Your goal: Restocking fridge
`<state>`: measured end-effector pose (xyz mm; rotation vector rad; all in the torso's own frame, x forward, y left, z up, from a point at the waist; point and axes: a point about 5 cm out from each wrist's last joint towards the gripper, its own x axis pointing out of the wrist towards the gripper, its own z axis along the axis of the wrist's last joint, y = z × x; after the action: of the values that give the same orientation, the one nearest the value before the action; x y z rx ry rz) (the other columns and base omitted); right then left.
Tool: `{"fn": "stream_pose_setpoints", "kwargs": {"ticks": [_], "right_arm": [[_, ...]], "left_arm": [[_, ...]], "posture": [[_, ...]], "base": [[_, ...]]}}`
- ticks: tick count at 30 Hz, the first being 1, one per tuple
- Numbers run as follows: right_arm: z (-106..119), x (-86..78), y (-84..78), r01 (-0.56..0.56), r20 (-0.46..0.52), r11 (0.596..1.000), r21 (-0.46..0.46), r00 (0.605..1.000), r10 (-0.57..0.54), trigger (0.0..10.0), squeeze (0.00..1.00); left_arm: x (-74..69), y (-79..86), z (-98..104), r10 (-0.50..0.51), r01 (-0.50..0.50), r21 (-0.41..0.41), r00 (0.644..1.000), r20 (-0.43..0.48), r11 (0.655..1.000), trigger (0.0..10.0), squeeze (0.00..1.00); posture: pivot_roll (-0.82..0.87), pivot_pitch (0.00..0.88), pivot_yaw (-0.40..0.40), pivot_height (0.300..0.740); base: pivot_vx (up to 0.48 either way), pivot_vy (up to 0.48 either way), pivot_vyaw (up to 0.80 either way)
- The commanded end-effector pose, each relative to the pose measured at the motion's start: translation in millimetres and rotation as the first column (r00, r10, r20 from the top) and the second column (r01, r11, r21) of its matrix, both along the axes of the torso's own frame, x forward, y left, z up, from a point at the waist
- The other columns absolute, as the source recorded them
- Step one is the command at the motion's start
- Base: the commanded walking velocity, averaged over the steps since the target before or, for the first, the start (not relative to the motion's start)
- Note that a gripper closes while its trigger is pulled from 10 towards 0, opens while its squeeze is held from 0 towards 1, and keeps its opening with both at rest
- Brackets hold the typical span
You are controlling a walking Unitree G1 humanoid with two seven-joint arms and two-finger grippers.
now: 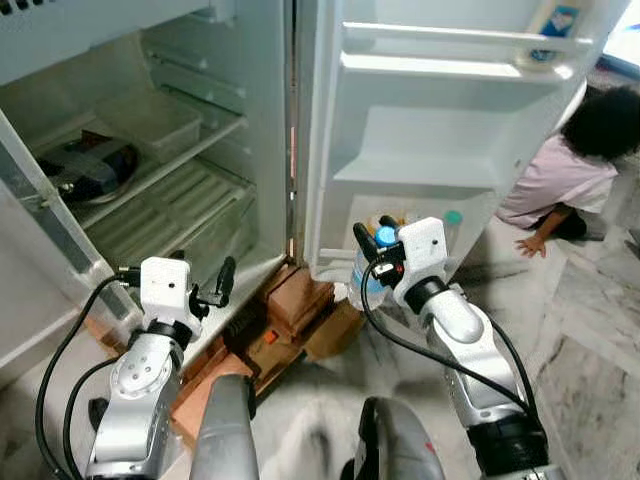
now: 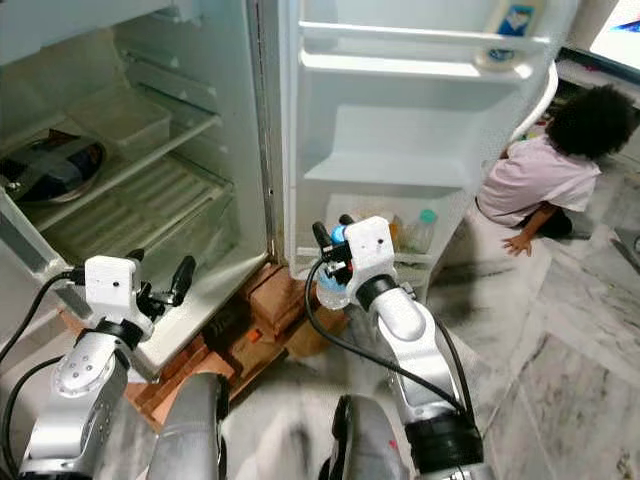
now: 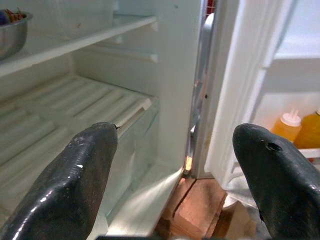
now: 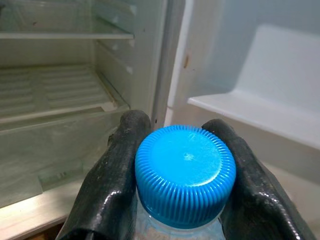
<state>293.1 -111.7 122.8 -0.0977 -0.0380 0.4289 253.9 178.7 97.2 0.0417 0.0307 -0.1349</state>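
My right gripper is shut on a clear water bottle with a blue cap, its fingers clamped on both sides of the neck. It holds the bottle upright in front of the lowest shelf of the open fridge door. My left gripper is open and holds nothing, hovering by the front edge of the fridge's bottom compartment. On the door's bottom shelf stand an orange sauce bottle and a green-capped bottle.
A steel bowl sits on a fridge shelf at the left. Brown bricks prop up the fridge base. A person crouches on the marble floor behind the door at the right. A white bottle stands on the top door shelf.
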Motion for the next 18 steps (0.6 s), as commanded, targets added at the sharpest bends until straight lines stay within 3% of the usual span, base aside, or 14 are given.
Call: {"fn": "stream_pose_setpoints", "kwargs": {"ticks": [1,18], "right_arm": [[9.2,2.1,2.8,-0.022,0.047,1.0,0.001,0.999,0.022,10.0,0.0],[7.5,1.9,4.0,-0.033,0.045,0.999,0.004,0.998,0.033,10.0,0.0]], "left_arm": [[-0.1,-3.1,5.0,-0.021,0.021,0.008,1.0,0.019,1.0,10.0,0.0],[0.6,-6.3,3.3,-0.033,0.033,0.007,0.999,0.012,0.999,10.0,0.0]], "posture": [[0.1,0.095,-0.07,0.632],[0.1,0.086,-0.073,0.632]], "base": [[0.292,0.0,0.0],[0.302,0.0,0.0]]}}
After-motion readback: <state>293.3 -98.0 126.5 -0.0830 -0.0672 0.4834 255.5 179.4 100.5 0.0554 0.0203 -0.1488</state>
